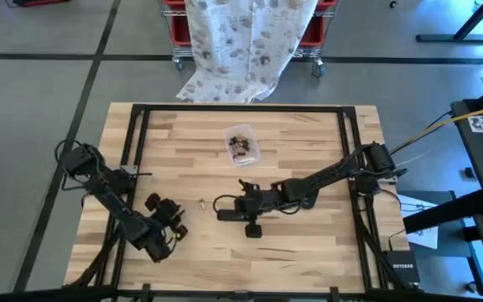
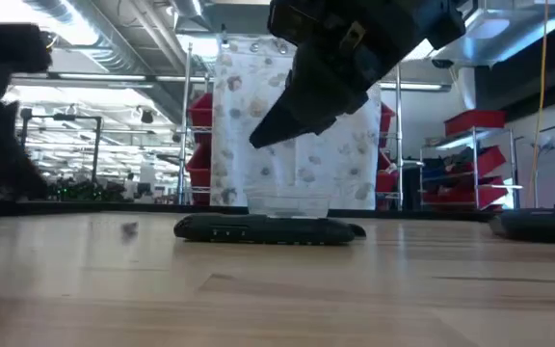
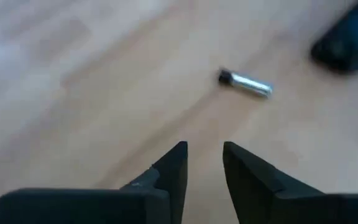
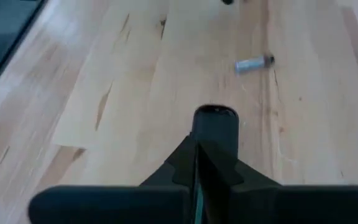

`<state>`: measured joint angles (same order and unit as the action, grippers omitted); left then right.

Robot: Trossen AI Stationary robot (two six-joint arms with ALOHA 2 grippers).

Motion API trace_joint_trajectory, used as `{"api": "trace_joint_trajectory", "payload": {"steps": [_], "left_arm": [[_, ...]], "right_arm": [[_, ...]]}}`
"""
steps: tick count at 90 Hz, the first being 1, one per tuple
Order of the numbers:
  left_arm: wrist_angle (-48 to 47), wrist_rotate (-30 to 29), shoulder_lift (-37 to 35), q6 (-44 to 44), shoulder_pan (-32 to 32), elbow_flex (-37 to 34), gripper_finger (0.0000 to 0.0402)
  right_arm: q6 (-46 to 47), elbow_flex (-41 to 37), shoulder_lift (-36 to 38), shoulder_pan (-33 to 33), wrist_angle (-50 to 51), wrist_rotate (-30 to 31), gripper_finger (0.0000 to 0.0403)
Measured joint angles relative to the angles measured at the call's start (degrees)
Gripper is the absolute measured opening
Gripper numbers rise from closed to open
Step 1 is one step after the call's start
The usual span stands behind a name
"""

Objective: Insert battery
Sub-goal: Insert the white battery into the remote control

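Note:
A small silver battery [image 1: 201, 203] lies on its side on the wooden table, between my two grippers; it also shows in the wrist views [image 3: 246, 83] [image 4: 253, 63]. A black remote-like device [image 2: 268, 229] lies flat on the table near the middle [image 1: 231, 216]. My right gripper [image 4: 196, 146] is shut and hangs above the device's end [image 4: 215, 121], its tip [image 2: 258, 140] clear of it. My left gripper [image 3: 204, 152] is open by a narrow gap, low over the table left of the battery [image 1: 177, 220], pointing toward it with nothing between its fingers.
A clear tub [image 1: 243, 144] holding several small dark pieces stands toward the table's far side. A black frame [image 1: 137, 113] runs along the table's edges. A patterned cloth [image 1: 241, 42] hangs over red bins beyond the far edge. Bare wood lies around the battery.

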<state>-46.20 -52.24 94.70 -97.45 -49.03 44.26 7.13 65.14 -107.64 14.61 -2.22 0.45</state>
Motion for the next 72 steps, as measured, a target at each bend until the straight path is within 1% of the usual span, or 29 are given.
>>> {"api": "trace_joint_trajectory", "payload": {"steps": [5,8,16,25,34,41,51,61,67,72], "left_arm": [[0.96,-2.93,-0.02,-0.17,0.96,-1.17,0.0086],[1.94,-3.66,-0.02,0.15,1.78,-1.90,0.0086],[5.43,-3.39,-0.02,2.27,3.91,-4.26,0.0086],[11.48,-2.58,-0.02,5.10,5.73,-6.48,0.0086],[15.84,-2.36,-0.02,8.88,6.66,-7.34,0.0086],[17.25,-2.46,-0.04,12.44,7.01,-7.33,0.0086],[17.72,-2.42,-0.04,15.26,7.23,-7.33,0.0086],[18.51,-2.42,-0.04,16.65,7.23,-7.33,0.0086],[18.57,-2.41,-0.05,16.92,7.21,-7.33,0.0086],[18.62,-2.42,-0.04,16.92,7.22,-7.33,0.0086]], "right_arm": [[-1.38,0.00,-0.56,-0.16,-2.42,0.00,0.0000],[-2.54,0.00,-0.87,-0.50,-3.30,-0.04,0.0001],[-7.21,0.84,-2.13,-1.92,-4.82,-0.02,0.0006],[-14.38,4.91,-3.64,-3.93,-0.85,-0.21,0.0028],[-24.95,10.71,-6.08,-6.10,6.99,-3.39,0.0068],[-35.34,15.13,-8.92,-7.45,13.51,-5.92,0.0101],[-53.24,20.13,-12.57,-8.78,22.07,-6.10,0.0137],[-66.77,22.77,-15.60,-9.98,26.93,-3.65,0.0151],[-71.00,23.15,-17.12,-10.56,26.93,-1.89,0.0150],[-74.05,23.29,-17.74,-10.80,26.90,-1.59,0.0148]]}}
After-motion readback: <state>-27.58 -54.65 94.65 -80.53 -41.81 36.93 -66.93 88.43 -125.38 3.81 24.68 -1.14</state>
